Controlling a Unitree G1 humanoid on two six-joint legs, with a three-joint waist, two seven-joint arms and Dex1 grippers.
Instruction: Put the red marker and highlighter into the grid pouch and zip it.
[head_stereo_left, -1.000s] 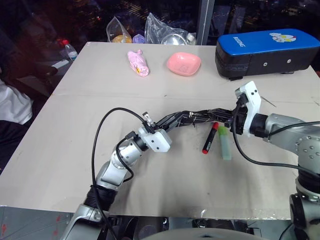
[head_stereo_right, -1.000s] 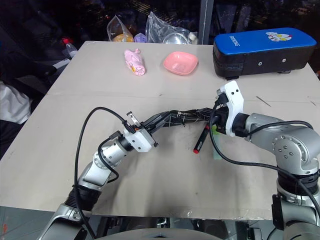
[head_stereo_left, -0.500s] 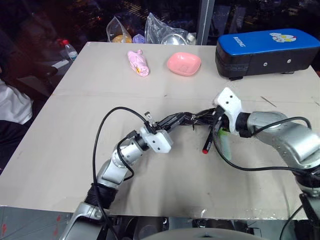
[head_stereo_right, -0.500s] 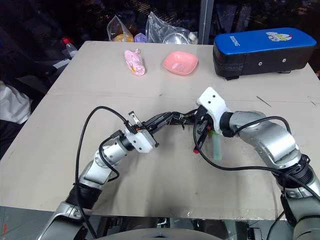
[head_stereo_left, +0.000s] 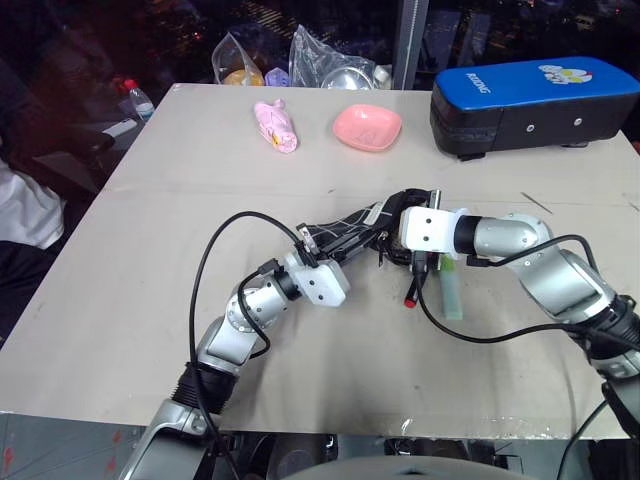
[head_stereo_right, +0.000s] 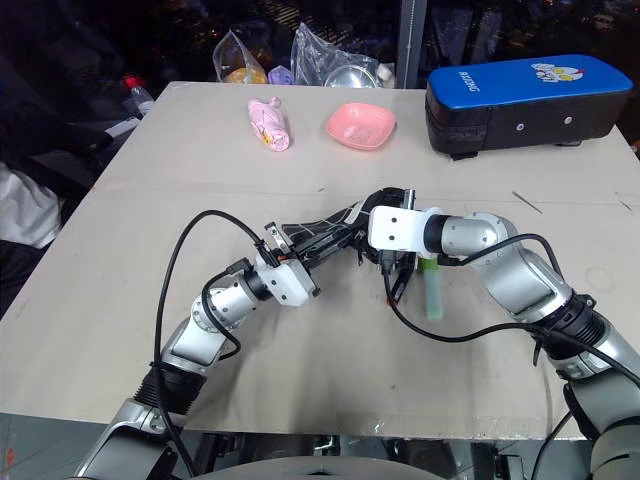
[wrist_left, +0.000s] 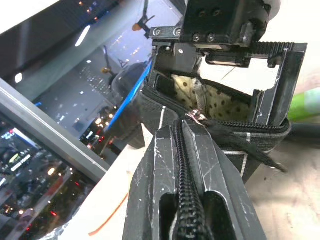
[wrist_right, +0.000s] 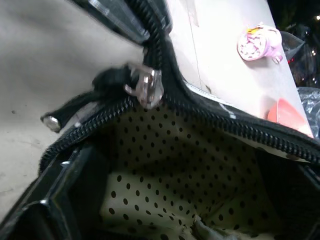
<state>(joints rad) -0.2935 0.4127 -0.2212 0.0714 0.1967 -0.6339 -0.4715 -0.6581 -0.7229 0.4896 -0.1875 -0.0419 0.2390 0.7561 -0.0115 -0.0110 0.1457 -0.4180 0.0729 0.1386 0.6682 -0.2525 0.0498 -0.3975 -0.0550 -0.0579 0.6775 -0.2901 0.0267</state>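
The left gripper (head_stereo_left: 322, 243) has its two black fingers pressed together on the zipper edge of the grid pouch (head_stereo_left: 352, 227), lifting that end off the table (head_stereo_left: 150, 300). The right gripper (wrist_left: 225, 75) has its jaws spread wide inside the pouch mouth, one finger (wrist_left: 280, 95) against each side, so the opening is stretched and the cream, black-dotted lining (wrist_right: 185, 165) shows. The silver zipper slider (wrist_right: 146, 87) sits at the end of the opening nearest the left gripper.

Taking the pouch as landmark: the red marker (head_stereo_left: 415, 283) lies on the table just beside its open end, partly under the right wrist, and the highlighter (head_stereo_left: 452, 292) lies just beyond the marker, almost parallel to it. Neither is inside yet.

The step in hand looks to be holding the mouth open. To do it well, I judge the left grip should not slacken on the zipper edge, and the right fingers should withdraw without letting the fabric collapse flat, so a pen can slide in lengthwise.

Farther from the pouch, toward the table's back edge, stand a pink dish (head_stereo_left: 367, 127), a pink soft toy (head_stereo_left: 276, 126) and a large blue-and-black case (head_stereo_left: 535, 103); clear plastic bags (head_stereo_left: 325, 60) lie behind them.

Count: one pouch, one marker, one highlighter, one dish, one toy, one case, two grippers.
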